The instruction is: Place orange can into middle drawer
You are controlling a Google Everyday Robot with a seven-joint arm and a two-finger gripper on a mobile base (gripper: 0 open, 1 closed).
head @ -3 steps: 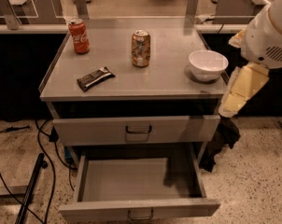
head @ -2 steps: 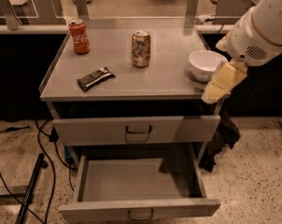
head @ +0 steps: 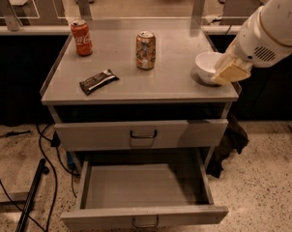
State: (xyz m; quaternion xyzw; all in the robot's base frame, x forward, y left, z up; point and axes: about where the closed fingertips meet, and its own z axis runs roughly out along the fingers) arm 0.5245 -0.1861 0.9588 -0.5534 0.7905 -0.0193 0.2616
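Here, middle drawer (head: 145, 192) open; orange can (head: 145, 50) upright on surface (head: 136, 88), ungrasped; end effector (head: 231, 70) at right over bowl (head: 206, 62), grip state indiscernible; pick and placement remaining.

The robot's 1 arm (head: 274, 25) enters from the upper right corner of the view as a thick, rounded white segment. A thin tan band runs around it, and a small dark vent grille sits on its lower side. The segment slopes down and to the left. At its lower end is the gripper (head: 231, 71), a cream-yellow block, tilted with its tip pointing down-left. It hangs over the right edge of the counter (head: 136, 88), near the front corner.
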